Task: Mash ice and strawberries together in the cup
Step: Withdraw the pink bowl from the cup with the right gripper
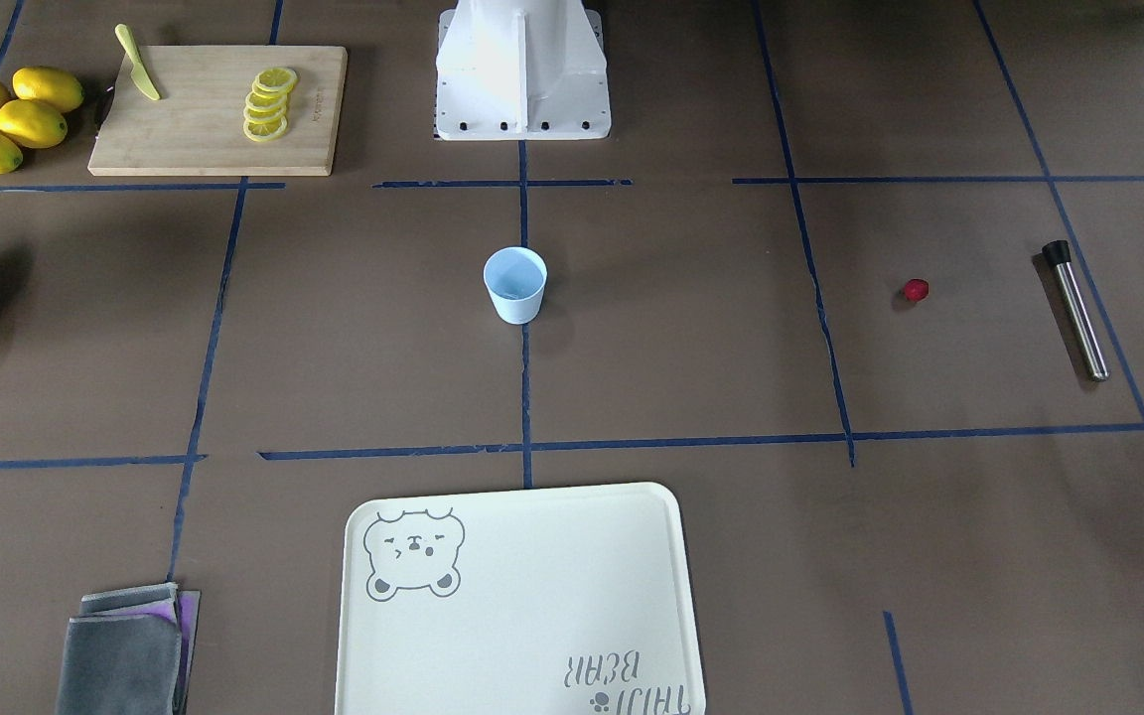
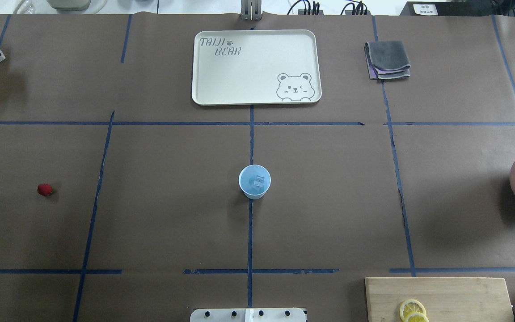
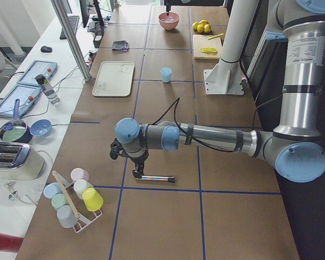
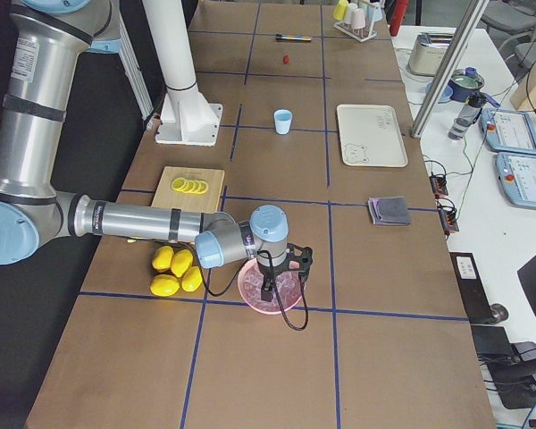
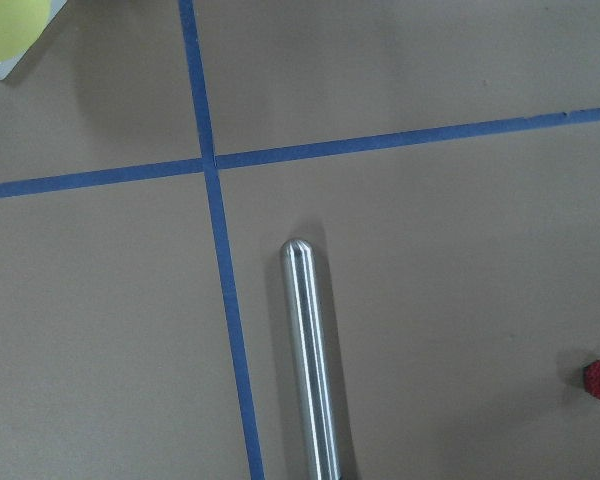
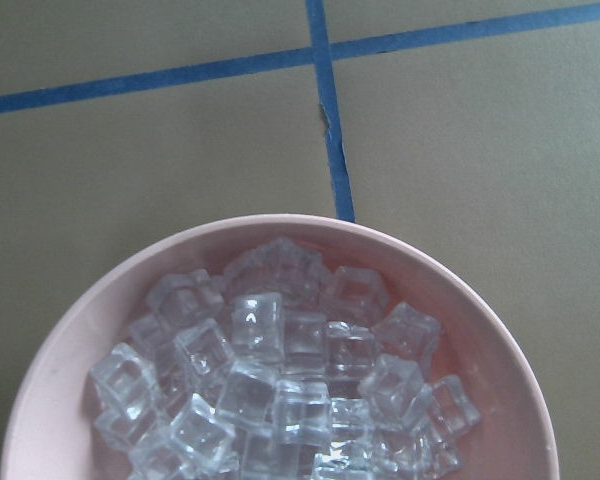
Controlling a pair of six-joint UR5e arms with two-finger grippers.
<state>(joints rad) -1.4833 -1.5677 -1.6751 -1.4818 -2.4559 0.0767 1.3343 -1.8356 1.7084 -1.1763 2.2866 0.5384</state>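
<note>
The cup [image 2: 254, 181], a smooth, tapered light-blue plastic tumbler, stands upright at the middle of my matte brown paper surface [image 2: 172, 214], with a few glassy chunks of ice [image 2: 258, 181] in its bottom. More such clear, square-edged cubes are heaped in the round pink bowl [image 6: 55, 390] under my right wrist, its near side cut off. The strawberry [image 2: 45, 189], tiny, red and bumpy, lies well apart from the cup on my left side, near a polished steel rod [image 5: 310, 360] with a rounded tip, whose other end runs out of my left wrist view. My left jaws hang above that rod and my right jaws above the bowl, and both stand wide open and grip nothing
</note>
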